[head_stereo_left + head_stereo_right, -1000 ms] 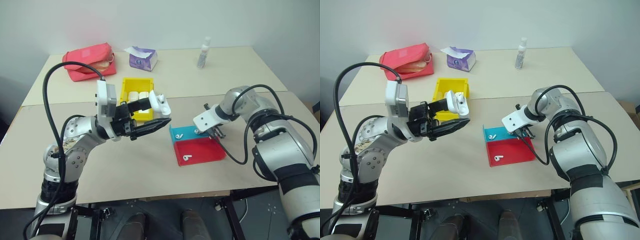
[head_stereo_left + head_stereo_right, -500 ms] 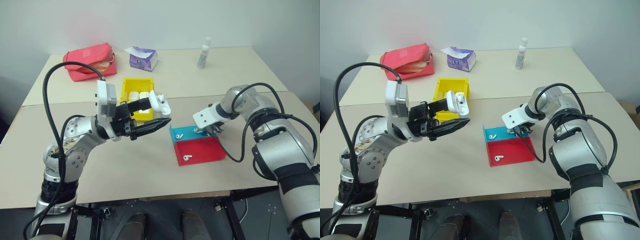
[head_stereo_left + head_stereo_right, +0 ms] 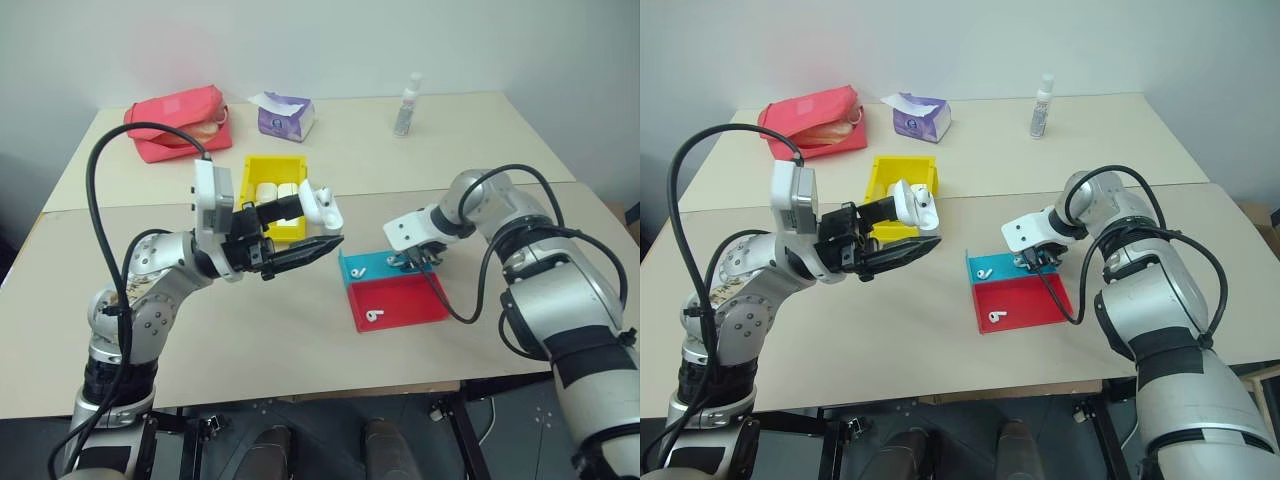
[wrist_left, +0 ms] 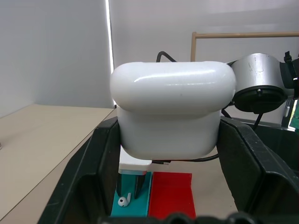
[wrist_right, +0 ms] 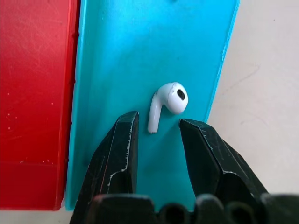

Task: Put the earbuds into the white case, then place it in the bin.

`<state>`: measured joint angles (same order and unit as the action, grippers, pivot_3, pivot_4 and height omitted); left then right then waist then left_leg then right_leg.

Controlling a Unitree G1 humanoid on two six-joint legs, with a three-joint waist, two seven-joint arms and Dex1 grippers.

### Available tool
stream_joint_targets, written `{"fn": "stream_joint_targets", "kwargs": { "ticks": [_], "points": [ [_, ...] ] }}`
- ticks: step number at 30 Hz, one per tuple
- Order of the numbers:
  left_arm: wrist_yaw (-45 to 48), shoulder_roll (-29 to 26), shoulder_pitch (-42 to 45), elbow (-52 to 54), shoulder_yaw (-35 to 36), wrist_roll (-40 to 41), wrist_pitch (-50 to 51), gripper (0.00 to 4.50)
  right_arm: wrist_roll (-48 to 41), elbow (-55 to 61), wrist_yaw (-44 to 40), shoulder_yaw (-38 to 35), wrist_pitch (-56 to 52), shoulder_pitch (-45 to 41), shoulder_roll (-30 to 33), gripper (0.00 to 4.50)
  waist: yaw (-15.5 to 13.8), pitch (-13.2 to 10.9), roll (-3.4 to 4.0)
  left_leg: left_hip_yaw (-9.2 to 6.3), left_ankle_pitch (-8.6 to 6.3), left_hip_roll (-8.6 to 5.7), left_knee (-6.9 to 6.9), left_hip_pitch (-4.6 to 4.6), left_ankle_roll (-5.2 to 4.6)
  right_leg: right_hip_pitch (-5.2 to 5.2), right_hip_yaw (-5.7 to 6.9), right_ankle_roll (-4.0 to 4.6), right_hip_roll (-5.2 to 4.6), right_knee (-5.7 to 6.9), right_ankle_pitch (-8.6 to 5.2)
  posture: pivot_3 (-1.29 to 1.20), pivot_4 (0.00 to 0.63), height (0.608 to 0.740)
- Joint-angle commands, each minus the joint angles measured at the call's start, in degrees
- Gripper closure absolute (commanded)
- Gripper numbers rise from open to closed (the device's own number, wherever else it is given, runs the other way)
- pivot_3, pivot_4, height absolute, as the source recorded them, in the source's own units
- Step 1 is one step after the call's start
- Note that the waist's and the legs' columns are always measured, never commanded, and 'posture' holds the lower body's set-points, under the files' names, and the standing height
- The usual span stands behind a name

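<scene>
My left gripper point(image 3: 316, 228) is shut on the white case point(image 3: 322, 207) and holds it up above the table, in front of the yellow bin point(image 3: 270, 162). In the left wrist view the case point(image 4: 173, 109) sits between the two black fingers. Two earbuds lie in the blue tray point(image 5: 131, 56). My right gripper point(image 5: 158, 122) points down over one of them, open, with the stem just between its fingertips and touching neither. In the head view that gripper point(image 3: 412, 262) hangs at the tray's right end. A third earbud point(image 3: 374, 315) lies in the red tray point(image 3: 410, 300).
The yellow bin holds a few white items. At the back of the table are a red pouch point(image 3: 178, 122), a purple tissue pack point(image 3: 287, 115) and a small clear bottle point(image 3: 407, 105). Bare tabletop lies in front of the trays and to the left.
My right hand has turned a little over the blue tray and shifted slightly toward an earbud. The left arm and the case have kept still.
</scene>
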<state>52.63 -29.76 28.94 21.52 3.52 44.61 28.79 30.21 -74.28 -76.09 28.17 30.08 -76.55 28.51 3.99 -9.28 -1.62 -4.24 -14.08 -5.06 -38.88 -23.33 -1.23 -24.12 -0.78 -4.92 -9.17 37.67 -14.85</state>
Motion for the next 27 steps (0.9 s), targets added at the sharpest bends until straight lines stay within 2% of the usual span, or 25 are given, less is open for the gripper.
{"fn": "stream_joint_targets", "kwargs": {
  "ticks": [1, 27],
  "points": [
    [0.22, -0.18, 1.04, 0.94, 0.47, 0.43, -0.53, 1.73, -0.94, 0.70, 0.45, -1.14, -0.86, -1.60, -0.17, 2.66, 0.01, 0.00, 0.00, 0.00, 0.00, 0.00, 0.00, 0.00, 0.00, 0.00, 0.00, 0.00, 0.00, 0.00, 0.00, 0.00, 0.150, 0.740],
    [-0.05, -0.36, 0.66, 1.53, 0.57, 0.88, -0.22, 1.73, -0.71, 0.91, 1.47, -0.66, -1.03, -0.17, -1.63, 2.66, 0.02, 0.00, 0.00, 0.00, 0.00, 0.00, 0.00, 0.00, 0.00, 0.00, 0.00, 0.00, 0.00, 0.00, 0.00, 0.00, 0.150, 0.740]
  ]
}}
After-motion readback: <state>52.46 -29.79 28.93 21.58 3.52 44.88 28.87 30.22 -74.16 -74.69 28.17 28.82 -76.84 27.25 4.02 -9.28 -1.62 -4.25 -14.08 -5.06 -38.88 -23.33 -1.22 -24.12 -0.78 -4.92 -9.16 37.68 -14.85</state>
